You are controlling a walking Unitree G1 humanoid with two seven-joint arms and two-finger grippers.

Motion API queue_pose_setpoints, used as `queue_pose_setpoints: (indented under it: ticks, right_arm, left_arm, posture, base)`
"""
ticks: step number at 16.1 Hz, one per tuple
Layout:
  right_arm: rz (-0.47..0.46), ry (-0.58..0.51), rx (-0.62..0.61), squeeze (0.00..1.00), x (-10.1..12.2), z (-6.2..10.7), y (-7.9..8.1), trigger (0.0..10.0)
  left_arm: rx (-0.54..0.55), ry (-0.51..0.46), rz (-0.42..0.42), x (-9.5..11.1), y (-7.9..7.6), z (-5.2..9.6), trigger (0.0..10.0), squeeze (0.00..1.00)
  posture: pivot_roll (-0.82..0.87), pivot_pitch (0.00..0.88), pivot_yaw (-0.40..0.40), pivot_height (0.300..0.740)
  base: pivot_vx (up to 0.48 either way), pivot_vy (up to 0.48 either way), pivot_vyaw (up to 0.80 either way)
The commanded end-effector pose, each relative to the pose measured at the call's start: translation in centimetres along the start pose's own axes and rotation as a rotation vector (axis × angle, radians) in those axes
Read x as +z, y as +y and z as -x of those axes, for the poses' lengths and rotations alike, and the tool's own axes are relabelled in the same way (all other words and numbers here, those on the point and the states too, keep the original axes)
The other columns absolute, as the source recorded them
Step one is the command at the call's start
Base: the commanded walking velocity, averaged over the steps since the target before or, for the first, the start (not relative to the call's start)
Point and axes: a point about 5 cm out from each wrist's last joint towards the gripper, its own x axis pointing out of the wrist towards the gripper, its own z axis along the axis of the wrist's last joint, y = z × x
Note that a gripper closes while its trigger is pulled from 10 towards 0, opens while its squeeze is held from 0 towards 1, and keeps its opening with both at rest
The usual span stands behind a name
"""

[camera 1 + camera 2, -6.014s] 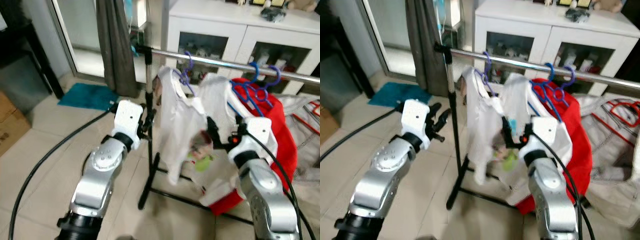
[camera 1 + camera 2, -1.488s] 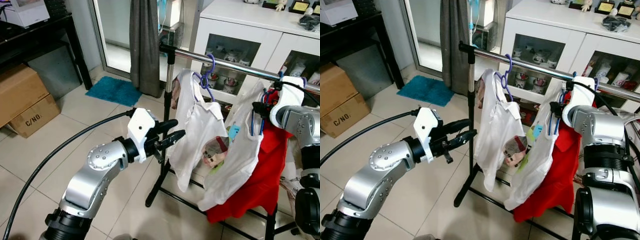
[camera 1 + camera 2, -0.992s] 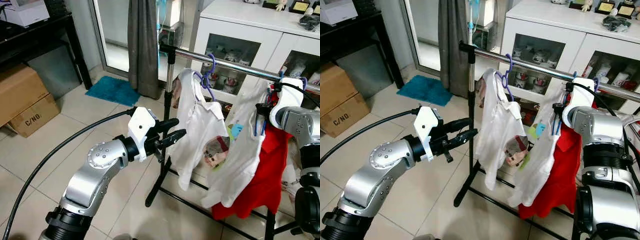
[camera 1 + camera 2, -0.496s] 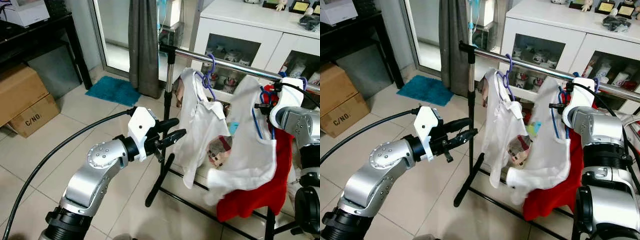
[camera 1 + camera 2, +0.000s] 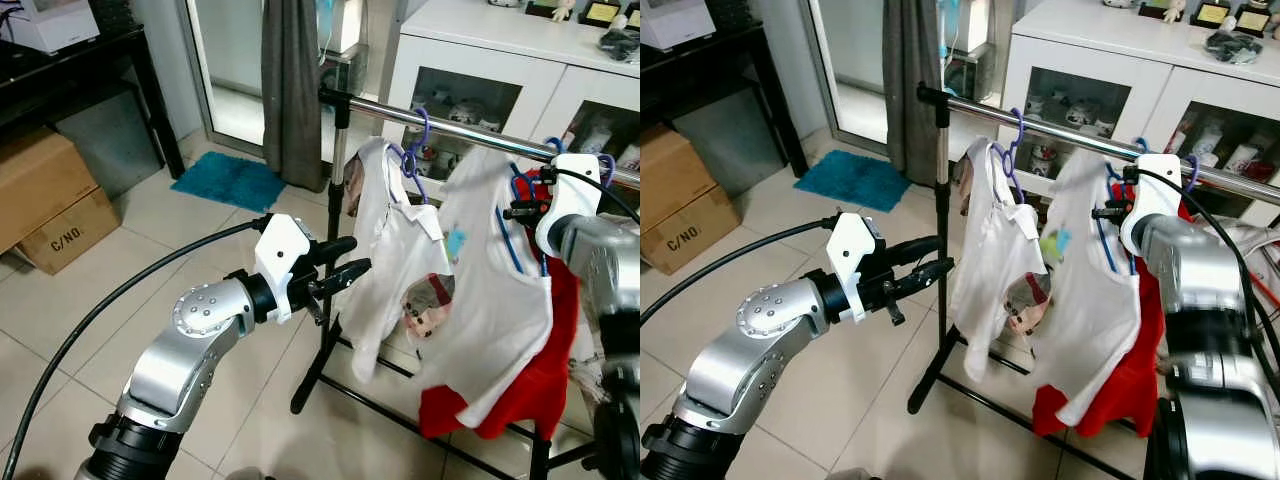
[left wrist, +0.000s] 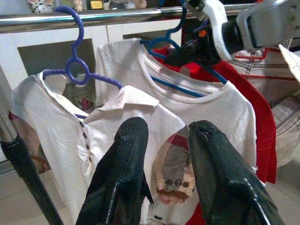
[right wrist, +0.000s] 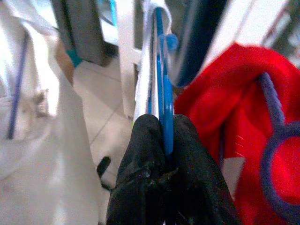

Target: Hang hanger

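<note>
A white cabinet (image 5: 500,70) with glass doors is standing behind the right pincer (image 7: 161,140), small ornaments sitting on its shelves. The clothes rail (image 5: 450,130) is running just above that pincer, which is squeezing the blue hanger (image 7: 161,93) carrying a white T-shirt (image 5: 500,300), a red garment (image 5: 555,340) hanging right behind it. The left pincer (image 5: 340,272), fingers narrowly parted and holding nothing, is hovering beside the rail's post, facing a white polo shirt (image 5: 390,260) on a purple hanger (image 5: 415,150).

Chrome rail (image 5: 470,130) on a black stand (image 5: 325,330) carries hangers. From it hang a white polo (image 5: 385,260), a white T-shirt (image 5: 495,300) and a red garment (image 5: 545,370). Stand rests on tiled floor (image 5: 130,270).
</note>
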Motion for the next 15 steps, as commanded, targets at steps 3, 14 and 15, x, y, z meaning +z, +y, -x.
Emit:
queue_pose_setpoints:
  ticks: [3,14,15]
  right_arm:
    - [0.013,-0.172,0.026,0.00,1.8,1.7,0.1,0.0]
    - [0.015,-0.211,0.044,0.00,-2.6,6.3,3.9,0.0]
    - [0.019,-0.203,0.048,0.00,-2.8,6.4,4.0,0.0]
  left_arm:
    - [0.106,0.005,-0.055,0.0,0.6,0.0,10.0,0.00]
    - [0.303,-0.010,-0.046,-0.9,1.5,-1.2,10.0,0.00]
    - [0.307,-0.009,-0.050,-1.0,1.5,-1.2,10.0,0.00]
  posture:
    - [-0.01,0.000,-0.011,0.740]
    - [-0.04,0.000,-0.013,0.740]
    - [-0.04,0.000,-0.017,0.740]
  base:
    - [0.000,0.000,0.00]
    - [0.000,0.000,0.00]
    - [0.000,0.000,0.00]
